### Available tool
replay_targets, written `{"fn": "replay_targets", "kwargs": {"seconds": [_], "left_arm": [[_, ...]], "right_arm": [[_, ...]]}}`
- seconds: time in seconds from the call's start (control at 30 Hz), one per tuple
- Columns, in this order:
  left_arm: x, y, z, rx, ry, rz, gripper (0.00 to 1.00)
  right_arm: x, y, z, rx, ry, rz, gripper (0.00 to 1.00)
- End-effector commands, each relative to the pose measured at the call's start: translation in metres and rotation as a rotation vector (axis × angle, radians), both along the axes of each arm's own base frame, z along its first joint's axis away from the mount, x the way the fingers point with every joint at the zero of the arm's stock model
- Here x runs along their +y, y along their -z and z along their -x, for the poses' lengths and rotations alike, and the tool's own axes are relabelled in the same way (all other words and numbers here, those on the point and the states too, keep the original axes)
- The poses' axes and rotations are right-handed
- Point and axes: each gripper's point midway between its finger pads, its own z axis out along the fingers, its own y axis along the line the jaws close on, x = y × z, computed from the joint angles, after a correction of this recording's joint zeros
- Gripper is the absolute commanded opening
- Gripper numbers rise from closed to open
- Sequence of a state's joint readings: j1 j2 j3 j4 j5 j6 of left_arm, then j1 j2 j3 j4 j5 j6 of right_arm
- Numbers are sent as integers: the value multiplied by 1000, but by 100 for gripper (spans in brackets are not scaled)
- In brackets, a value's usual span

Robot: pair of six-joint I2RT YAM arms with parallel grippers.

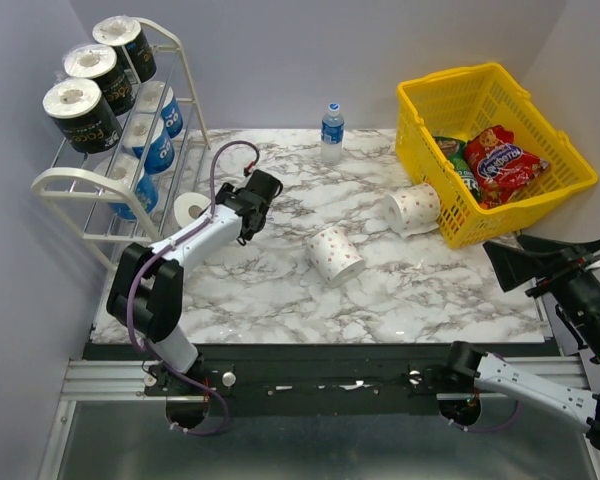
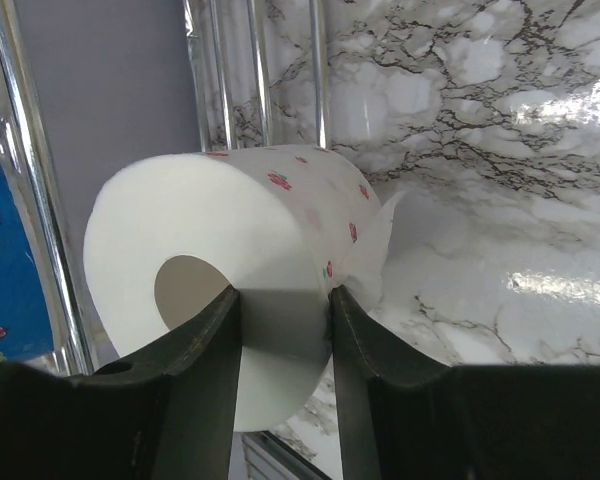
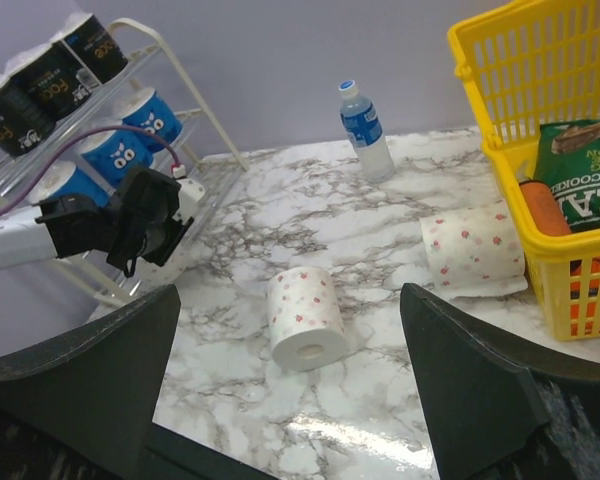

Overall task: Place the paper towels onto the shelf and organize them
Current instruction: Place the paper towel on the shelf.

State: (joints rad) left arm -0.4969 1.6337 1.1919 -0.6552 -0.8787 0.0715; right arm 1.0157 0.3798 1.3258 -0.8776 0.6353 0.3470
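**Left gripper (image 2: 285, 305) pinching dotted roll (image 2: 260, 230) by shelf (image 1: 80, 171)**

Shelf stands at the counter's (image 1: 430, 300) left edge, dotted roll just beside its bottom tier. Light, soft, crushable: you're pinching its wall by the core, jaws partly closed, so squeeze gently. Right gripper (image 3: 288, 300) gapes wide, empty.

shelf (image 1: 40, 182): white | black rolls (image 1: 98, 75): top tier | blue rolls (image 1: 165, 118): middle tier | dotted rolls (image 1: 333, 255): two lying off-shelf

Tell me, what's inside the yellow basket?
The yellow basket holds a red snack bag, a dark green bag and something orange. The bags cover whatever lies underneath them, so the bottom can't be seen.
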Motion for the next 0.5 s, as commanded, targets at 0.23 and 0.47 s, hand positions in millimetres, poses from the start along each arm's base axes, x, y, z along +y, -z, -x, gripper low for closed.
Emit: {"fn": "replay_targets", "kwargs": {"seconds": [0.23, 0.47], "left_arm": [[44, -10, 4, -18, -117, -47, 37], [57, -7, 8, -7, -149, -62, 39]], "right_arm": [[-4, -3, -4, 27, 34, 39, 100], [-3, -2, -3, 35, 27, 25, 100]]}}
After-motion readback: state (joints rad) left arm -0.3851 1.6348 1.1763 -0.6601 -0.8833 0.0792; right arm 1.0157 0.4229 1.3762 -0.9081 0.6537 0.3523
